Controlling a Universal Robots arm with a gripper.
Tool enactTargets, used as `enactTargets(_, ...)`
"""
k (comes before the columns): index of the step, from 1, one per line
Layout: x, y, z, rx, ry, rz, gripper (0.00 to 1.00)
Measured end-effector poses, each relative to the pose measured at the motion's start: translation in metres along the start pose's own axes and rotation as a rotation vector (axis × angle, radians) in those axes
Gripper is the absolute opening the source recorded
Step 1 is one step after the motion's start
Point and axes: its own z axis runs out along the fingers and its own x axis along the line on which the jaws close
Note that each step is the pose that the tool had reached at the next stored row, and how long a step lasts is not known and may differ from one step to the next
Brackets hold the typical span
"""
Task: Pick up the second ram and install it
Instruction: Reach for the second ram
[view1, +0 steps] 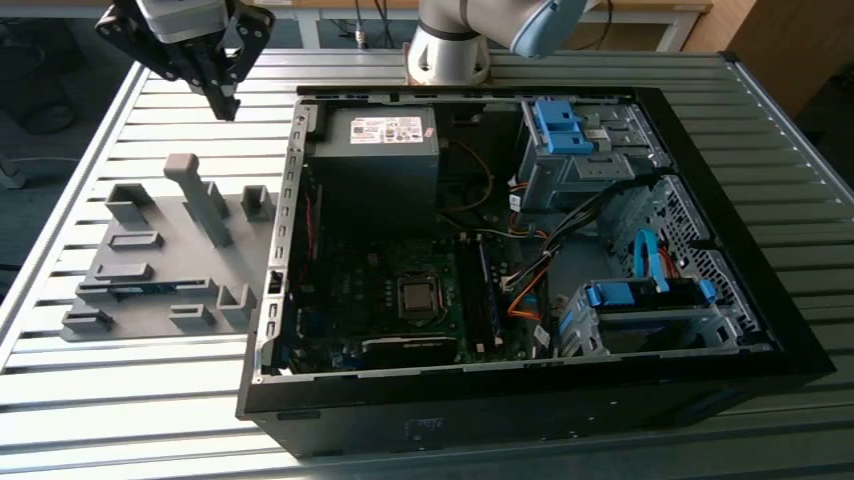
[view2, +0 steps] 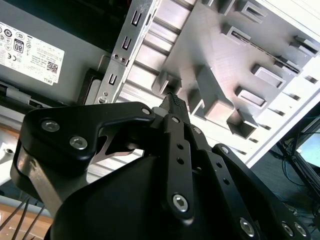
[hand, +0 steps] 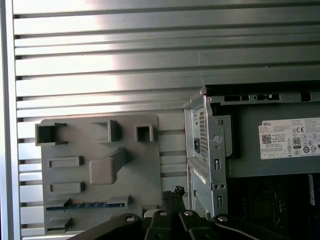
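Observation:
The second ram (view1: 142, 290) is a thin blue stick standing on edge in a slot near the front of the grey holder tray (view1: 200, 300), at the exterior view's left. In the first wrist view the ram (hand: 82, 204) shows as a blue strip in the tray (hand: 100, 130). My gripper (view1: 227, 104) hangs above the table behind the tray, well off the ram, shut with nothing between its fingertips. Both wrist views show the closed gripper (hand: 173, 193) (view2: 173, 101), beside the corner of the open computer case (view1: 534, 250).
The open case holds a grey power supply (view1: 380, 135), a motherboard (view1: 400, 300), loose cables and light-blue drive brackets (view1: 561, 125). The tray carries an upright grey post (view1: 203, 200) and several small blocks. All of it rests on a slatted metal table (view1: 147, 420).

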Motion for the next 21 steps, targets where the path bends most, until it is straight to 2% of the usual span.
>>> enactTargets(21,0.0049,-0.0004,0.0001,0.0,0.0,0.0,0.11)
